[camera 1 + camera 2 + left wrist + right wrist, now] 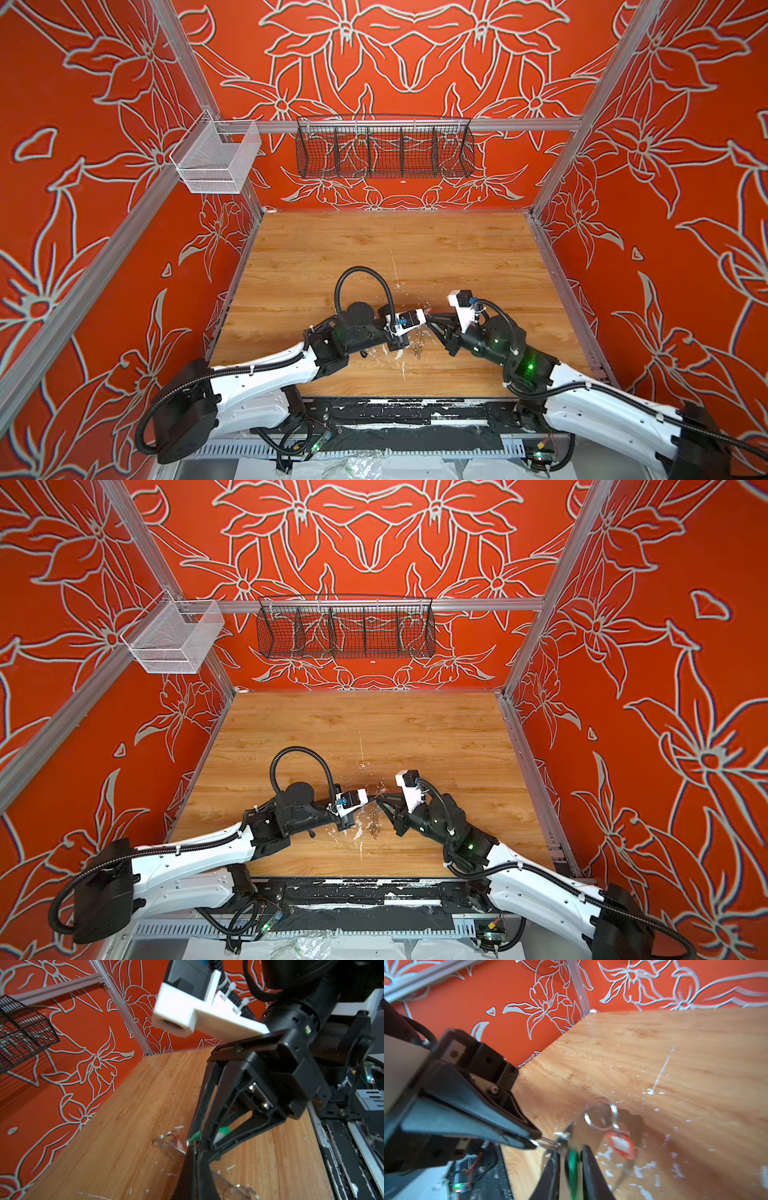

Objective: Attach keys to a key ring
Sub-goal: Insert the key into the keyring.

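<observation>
Two black grippers of matte, tapered plastic meet tip to tip over the front middle of the wood-grain laminate table (374,249). The left gripper (536,1141) is pinched tight on a thin wire split ring (548,1143) belonging to the key ring (613,1110). The key ring is a pale grey, glossy hoop, blurred in the right wrist view, and it hangs in the air just beyond the fingertips. An orange-red oblong plastic key tag (622,1145) with a white paper label in its window dangles from the hoop's rim.

The right gripper (570,1153) has its jaws standing narrowly apart. Between its slim fingers (591,1176) sits a bright green oblong plastic key tag (572,1165), seen edge-on and smeared. It cannot be told whether the fingers press on it.

In both top views a cluster of small wire rings (417,350) shows just below the meeting tips, and it is unclear whether they touch the wood. White paint flecks (641,1169) and a thin white streak roughen the board near the grippers.

On the orange wall with its grey flower outlines hang a black wire basket (384,149) with dividers and a white fine-mesh basket (216,162).
</observation>
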`<control>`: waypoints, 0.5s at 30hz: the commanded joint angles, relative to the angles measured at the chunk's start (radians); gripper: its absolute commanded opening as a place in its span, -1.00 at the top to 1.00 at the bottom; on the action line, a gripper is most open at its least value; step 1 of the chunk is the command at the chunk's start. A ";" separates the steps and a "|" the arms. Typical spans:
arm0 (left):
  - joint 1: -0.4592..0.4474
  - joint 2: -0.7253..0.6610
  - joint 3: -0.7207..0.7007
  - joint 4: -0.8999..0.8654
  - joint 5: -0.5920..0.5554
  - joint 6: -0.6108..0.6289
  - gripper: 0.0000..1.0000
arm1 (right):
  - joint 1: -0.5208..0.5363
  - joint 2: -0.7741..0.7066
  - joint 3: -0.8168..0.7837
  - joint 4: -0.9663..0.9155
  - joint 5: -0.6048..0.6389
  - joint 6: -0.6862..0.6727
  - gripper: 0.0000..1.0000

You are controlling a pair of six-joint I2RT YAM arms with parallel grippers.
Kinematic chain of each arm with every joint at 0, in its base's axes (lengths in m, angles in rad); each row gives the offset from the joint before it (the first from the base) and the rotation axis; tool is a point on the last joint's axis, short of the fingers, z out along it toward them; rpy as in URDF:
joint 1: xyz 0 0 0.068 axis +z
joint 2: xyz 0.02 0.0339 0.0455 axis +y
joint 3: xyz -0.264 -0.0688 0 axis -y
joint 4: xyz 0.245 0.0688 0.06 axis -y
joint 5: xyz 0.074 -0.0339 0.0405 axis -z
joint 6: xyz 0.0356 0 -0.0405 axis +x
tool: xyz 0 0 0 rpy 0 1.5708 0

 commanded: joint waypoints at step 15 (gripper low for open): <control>0.003 -0.023 0.045 0.023 0.063 -0.021 1.00 | -0.006 -0.113 -0.040 -0.036 -0.098 -0.203 0.36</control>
